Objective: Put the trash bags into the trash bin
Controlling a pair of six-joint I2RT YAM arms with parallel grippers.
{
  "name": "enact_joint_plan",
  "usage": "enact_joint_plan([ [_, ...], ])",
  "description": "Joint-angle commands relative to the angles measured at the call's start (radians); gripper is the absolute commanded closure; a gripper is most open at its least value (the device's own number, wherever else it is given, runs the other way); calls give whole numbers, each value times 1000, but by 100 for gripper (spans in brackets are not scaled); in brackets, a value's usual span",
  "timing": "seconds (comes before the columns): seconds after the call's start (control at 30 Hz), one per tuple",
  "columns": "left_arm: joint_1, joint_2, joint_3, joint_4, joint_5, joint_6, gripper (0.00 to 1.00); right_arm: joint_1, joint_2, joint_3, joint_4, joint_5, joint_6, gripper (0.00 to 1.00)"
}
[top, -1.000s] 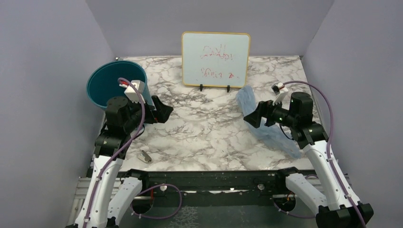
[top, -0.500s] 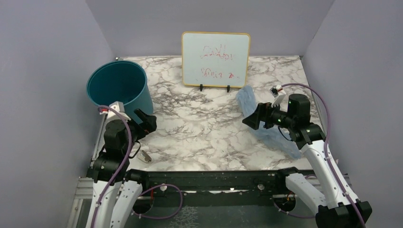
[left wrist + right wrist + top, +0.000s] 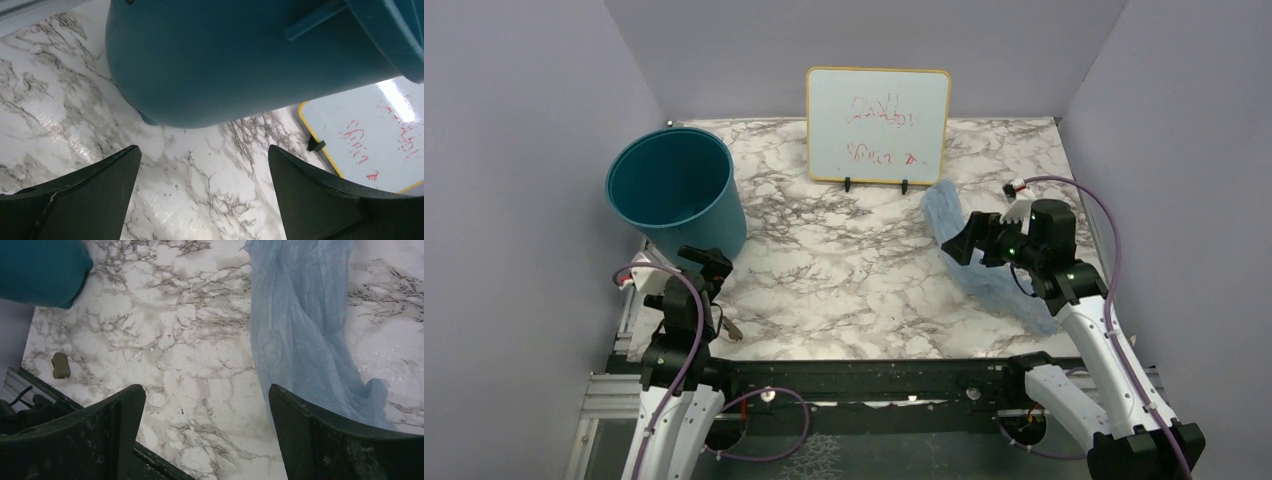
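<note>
Right hand (image 3: 964,241) hangs released over my trash bag (image 3: 984,265), whose long axis runs from 11 to 5 o'clock.

A thin, crinkly, translucent light-blue plastic trash bag (image 3: 989,268) lies crumpled flat along the right side of the marble worktop (image 3: 864,270), stretched as a long strip from near the back edge toward the front right corner; its folds show clearly in the right wrist view (image 3: 310,335). A round teal-blue plastic trash bin (image 3: 676,192) with tapered sides stands upright, mouth open upward, at the back left corner of the worktop, well apart from the bag; its wall fills the left wrist view (image 3: 240,60).
</note>
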Motion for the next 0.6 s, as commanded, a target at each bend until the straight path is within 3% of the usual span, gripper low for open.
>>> enact_joint_plan([
  [0.0,2,-118,-144,267,-138,93,1,-5,23,-32,77,90,20,0],
  [0.2,1,-233,-296,383,-239,106,1,-5,105,-24,113,153,52,0],
  [0.3,2,-242,-311,319,-325,-2,1,-5,150,4,90,151,40,0],
  [0.43,2,-211,-312,344,-371,-3,1,-5,186,44,55,189,33,0],
  [0.57,2,-72,-300,439,-349,50,1,-5,183,55,49,201,29,0],
])
